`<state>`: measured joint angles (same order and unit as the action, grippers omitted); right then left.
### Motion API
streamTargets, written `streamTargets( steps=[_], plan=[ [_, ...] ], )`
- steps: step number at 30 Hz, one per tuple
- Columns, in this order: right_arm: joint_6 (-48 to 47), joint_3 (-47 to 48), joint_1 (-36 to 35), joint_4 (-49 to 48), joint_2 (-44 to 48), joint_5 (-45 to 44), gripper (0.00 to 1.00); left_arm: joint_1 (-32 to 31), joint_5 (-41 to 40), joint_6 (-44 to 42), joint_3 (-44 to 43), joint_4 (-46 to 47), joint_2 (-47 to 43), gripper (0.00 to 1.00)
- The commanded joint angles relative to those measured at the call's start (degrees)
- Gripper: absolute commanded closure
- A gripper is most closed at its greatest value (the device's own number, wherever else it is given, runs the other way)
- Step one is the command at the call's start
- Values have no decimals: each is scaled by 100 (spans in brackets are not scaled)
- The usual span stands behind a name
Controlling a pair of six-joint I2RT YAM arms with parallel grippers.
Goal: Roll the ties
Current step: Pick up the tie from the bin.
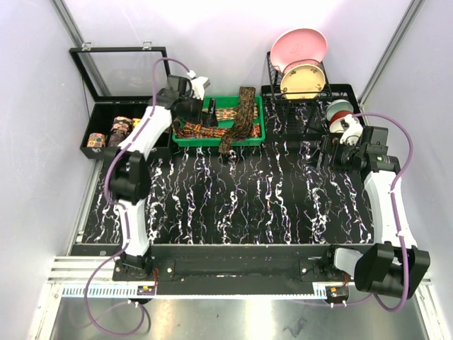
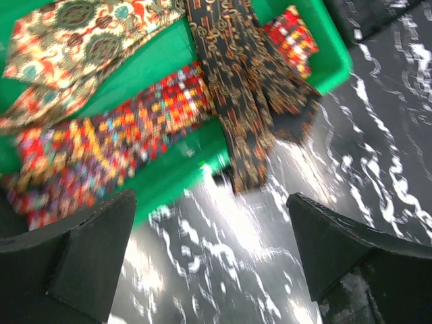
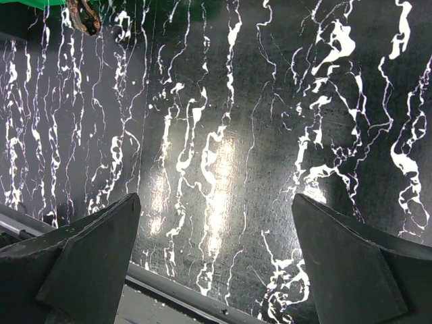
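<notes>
The left gripper [image 2: 210, 219] is released, its jaws spread wide with nothing between them, hanging over the marbled table [image 2: 378, 135] just short of the green tray [image 2: 162, 182]. Directly ahead of it a dark brown tie [image 2: 236, 101] with gold figures spills over the tray's near rim, its end resting on the table. Beside that, to the gripper's left, a red-and-orange tie [image 2: 121, 135] lies loose in the tray, and beyond it a cream tie [image 2: 74, 34]. The right gripper [image 3: 212, 202] is likewise wide open and empty, with only bare table beneath it and a dangling tie tip [image 3: 82, 17] far ahead to its left. Off to the left of the left arm, the black box [image 1: 106, 106] holds a few rolled ties [image 1: 119, 127] in its compartments. So some of the job looks done, while at least three flat ties wait in the tray. None is in hand, and the draped dark one seems the likeliest next pick.
</notes>
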<state>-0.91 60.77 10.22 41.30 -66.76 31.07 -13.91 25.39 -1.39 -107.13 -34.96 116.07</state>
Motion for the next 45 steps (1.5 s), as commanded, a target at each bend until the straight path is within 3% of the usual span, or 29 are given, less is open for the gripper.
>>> streamTargets(
  steps=[1, 5, 11, 21, 28, 32, 45],
  plan=[
    [38, 110, 77, -228, -21, 110, 0, 3, -227, -107, -913, 270, 670, 1],
    [55, 66, 129, -254, -47, 171, 0, 2, -236, -117, -1169, 612, 1048, 2],
    [64, 84, 217, -245, -144, 198, 0, -50, 774, 902, -1634, 1324, 1839, 8],
    [47, 137, 349, -219, -302, 233, 0, -568, -657, 1107, -2127, 1827, 2604, 7],
    [56, 84, 376, -289, -337, 303, 0, -797, -710, 236, -1733, 1317, 2175, 1],
    [56, 66, 376, -289, -294, 338, 0, -920, -912, 183, -1364, 1272, 1902, 1],
    [56, -22, 376, -350, -206, 338, 0, -1281, -1238, 103, -1732, 1184, 1884, 1]
  ],
)
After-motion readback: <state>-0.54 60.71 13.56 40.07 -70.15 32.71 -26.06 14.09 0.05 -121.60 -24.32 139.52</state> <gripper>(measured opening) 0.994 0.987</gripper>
